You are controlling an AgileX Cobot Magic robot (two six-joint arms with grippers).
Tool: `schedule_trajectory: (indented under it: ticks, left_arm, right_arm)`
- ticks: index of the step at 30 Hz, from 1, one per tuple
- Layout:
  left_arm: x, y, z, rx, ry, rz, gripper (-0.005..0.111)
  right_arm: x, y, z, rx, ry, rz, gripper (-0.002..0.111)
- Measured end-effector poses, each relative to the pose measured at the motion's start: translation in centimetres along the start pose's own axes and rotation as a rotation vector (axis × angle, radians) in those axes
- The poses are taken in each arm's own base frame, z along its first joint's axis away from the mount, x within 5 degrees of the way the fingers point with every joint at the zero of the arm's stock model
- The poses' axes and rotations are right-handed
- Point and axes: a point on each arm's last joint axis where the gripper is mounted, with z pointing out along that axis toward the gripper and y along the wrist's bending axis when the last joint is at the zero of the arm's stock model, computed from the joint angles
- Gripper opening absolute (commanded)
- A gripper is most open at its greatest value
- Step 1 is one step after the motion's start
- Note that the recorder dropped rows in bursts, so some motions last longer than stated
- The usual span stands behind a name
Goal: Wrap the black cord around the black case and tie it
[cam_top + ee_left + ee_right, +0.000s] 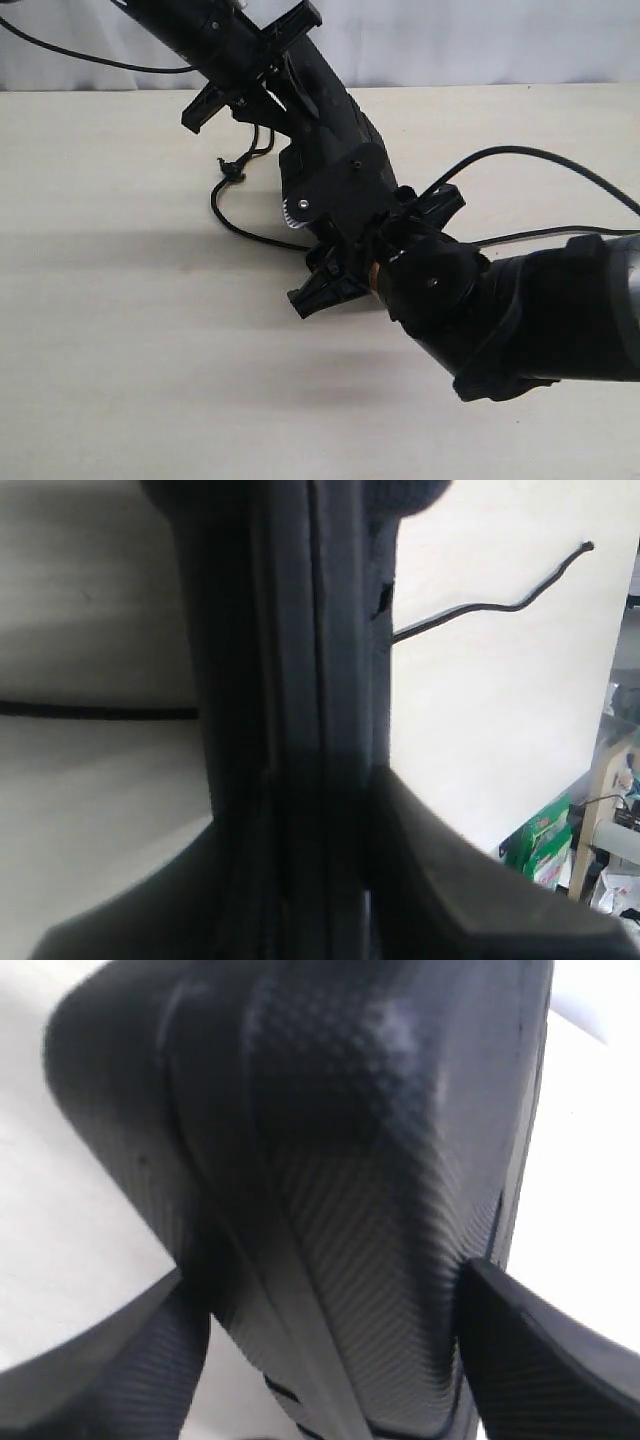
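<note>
The black case is held tilted above the table between both grippers. My left gripper is shut on its upper end, and my right gripper is shut on its lower end. The left wrist view shows the case edge-on, with the left gripper closed on both of its faces. Textured panels of the case fill the right wrist view, inside the right gripper. The black cord lies looped on the table left of the case, with a knot. Cord shows on both sides of the case.
The pale table ends at a white backdrop behind. The right arm's glossy cables trail over the table at the right. Past the table edge, a green box and other clutter stand on the floor.
</note>
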Motion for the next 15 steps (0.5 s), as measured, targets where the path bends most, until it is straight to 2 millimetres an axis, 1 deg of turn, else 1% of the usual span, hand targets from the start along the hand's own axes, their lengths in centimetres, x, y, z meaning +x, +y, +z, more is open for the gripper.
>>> schedule_trajectory:
  ticks: [1,5,7,9,13,15]
  left_arm:
    - [0.0,0.0,0.0,0.000,-0.002,0.014,0.000]
    - [0.0,0.0,0.0,0.005,-0.004,0.060,0.000]
    - [0.0,0.0,0.0,-0.003,-0.001,0.079,0.003]
    - [0.0,0.2,0.0,-0.018,0.000,0.086,0.011]
    - [0.4,-0.3,0.3,-0.043,0.004,0.125,0.034]
    - [0.9,-0.9,0.5,-0.058,0.003,0.204,0.041]
  right_arm:
    - [0.0,0.0,0.1,0.000,0.000,0.001,0.006]
    - [0.0,0.0,0.1,0.002,0.001,0.011,0.005]
    - [0.0,0.0,0.1,0.001,0.000,0.009,0.005]
    - [0.0,0.1,0.1,0.000,-0.002,0.006,0.005]
    - [-0.2,0.0,-0.2,-0.013,-0.007,0.020,0.005]
    - [-0.4,-0.1,-0.6,-0.023,-0.009,0.037,0.005]
